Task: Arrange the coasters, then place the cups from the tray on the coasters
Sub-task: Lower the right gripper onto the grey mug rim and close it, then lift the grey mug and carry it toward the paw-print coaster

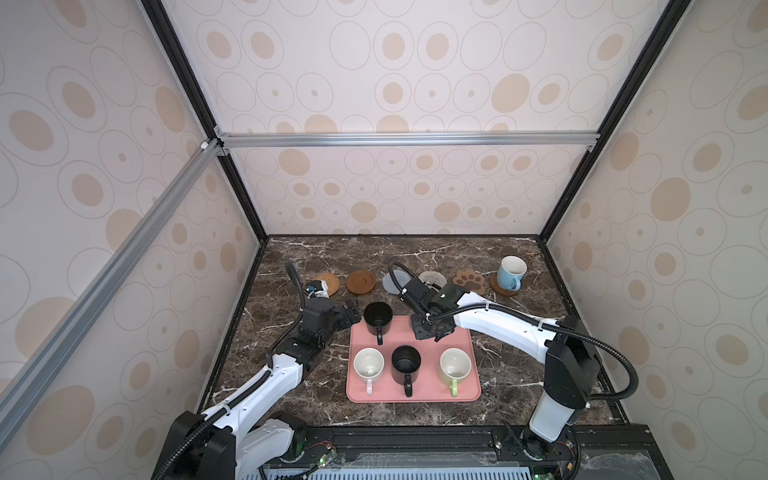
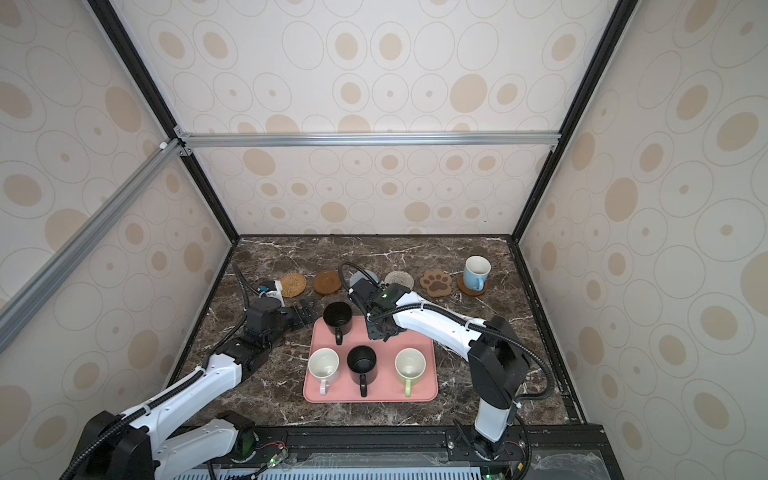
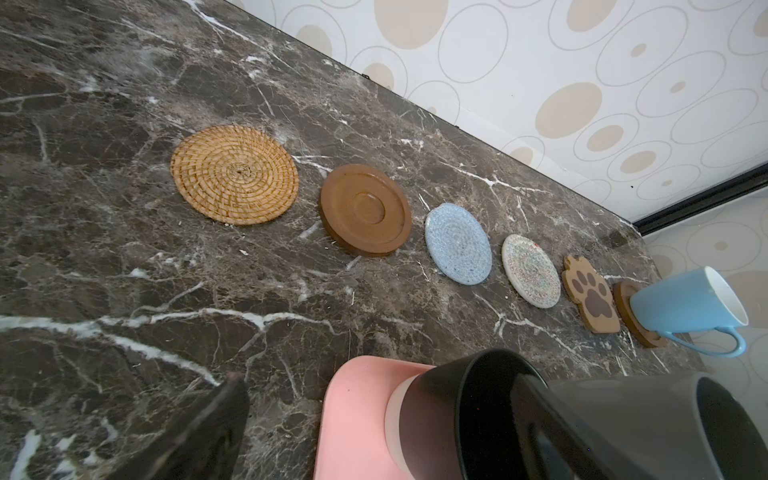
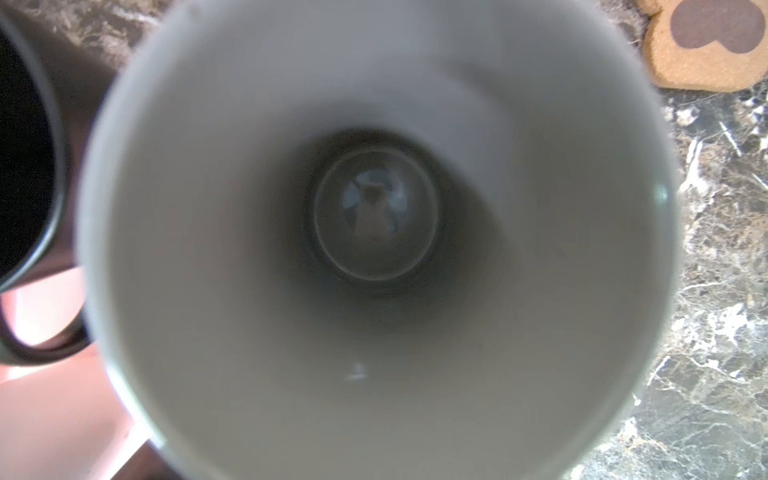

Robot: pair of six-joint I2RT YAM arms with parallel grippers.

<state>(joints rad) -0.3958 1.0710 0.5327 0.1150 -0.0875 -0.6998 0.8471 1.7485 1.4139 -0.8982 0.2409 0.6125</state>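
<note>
Grey mug (image 4: pixel 374 353) clamped in right jaws, left jaws wide, empty, four mugs (image 1: pixel 406 365) on tray (image 1: pixel 428 390), six coasters (image 3: pixel 235 174), one blue mug (image 1: pixel 512 272)

Looking into grey mug (image 4: pixel 374 353) — black mug (image 4: pixel 25 166) beside.

Grey cup (image 4: pixel 249 291) rim blurred, edge-cropped; blue-grey coaster (image 1: pixel 387 284) half behind right arm (image 1: pixel 498 322).

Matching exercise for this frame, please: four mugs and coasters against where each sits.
1. light blue mug
2. pale pink mug
3. woven tan rattan round coaster
4. tan paw-shaped coaster

A. on the flat pink rectangular tray
B. bare, left end of the coaster row in both top views
C. on a smooth brown disc coaster
D. bare, beside the occupied coaster

Pairs: 1-C; 2-A; 3-B; 4-D
</note>
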